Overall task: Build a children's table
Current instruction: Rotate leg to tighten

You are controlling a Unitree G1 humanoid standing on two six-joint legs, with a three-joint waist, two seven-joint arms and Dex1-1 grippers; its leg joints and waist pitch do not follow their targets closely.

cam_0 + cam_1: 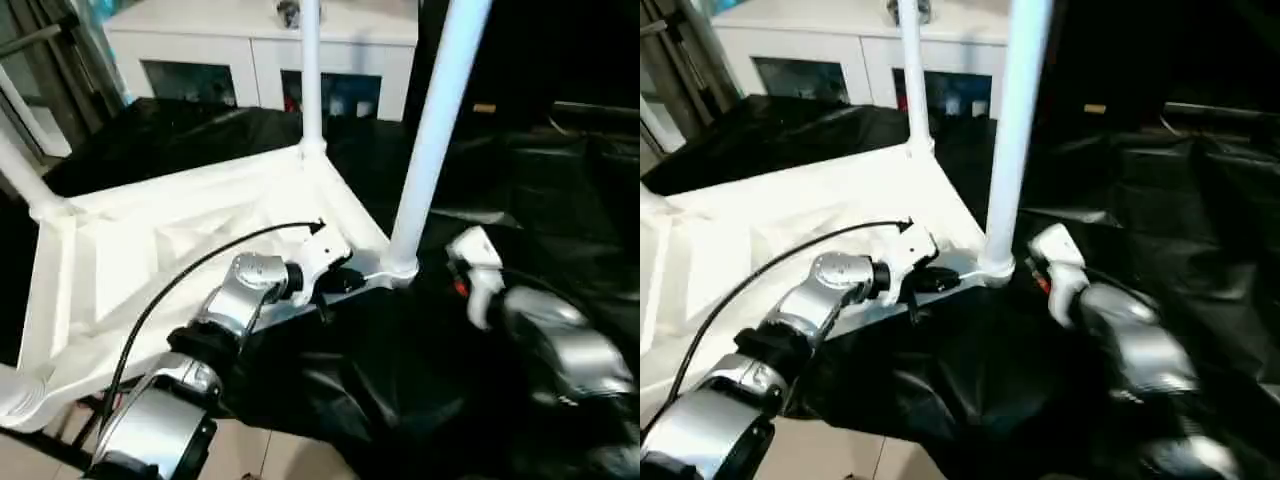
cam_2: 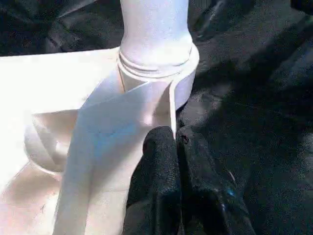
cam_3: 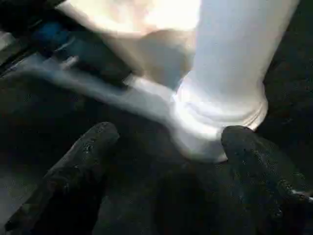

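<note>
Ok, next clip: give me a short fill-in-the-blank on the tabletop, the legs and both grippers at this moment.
1. The tabletop lies with its ribbed underside facing ____.
2. The left gripper is ____, its fingers pressed together at the tabletop's edge.
3. The right gripper is ____, its fingers short of the nearest leg.
4. That leg stands ____ in its corner socket.

Missing words: up; shut; open; upright
</note>
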